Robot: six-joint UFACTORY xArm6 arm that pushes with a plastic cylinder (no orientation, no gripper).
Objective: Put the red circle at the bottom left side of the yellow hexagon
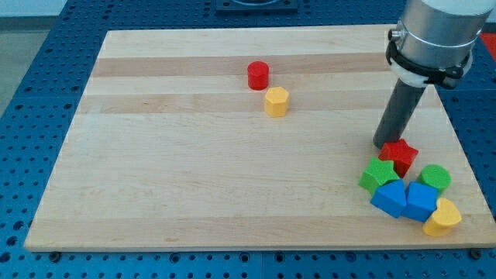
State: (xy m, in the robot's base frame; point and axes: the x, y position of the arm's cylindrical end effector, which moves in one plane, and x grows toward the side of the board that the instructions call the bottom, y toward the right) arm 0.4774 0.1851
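Observation:
The red circle (258,75) stands near the top middle of the wooden board (194,170). The yellow hexagon (277,101) sits just below and to the right of it, almost touching. My tip (382,145) rests on the board far to the view's right, just left of and above a red star block (400,156), well away from the red circle and the yellow hexagon.
A cluster sits at the bottom right: the red star, a green star (379,173), a green circle (435,177), two blue blocks (389,198) (421,201) and a yellow heart (442,218). The board's right edge is close to them.

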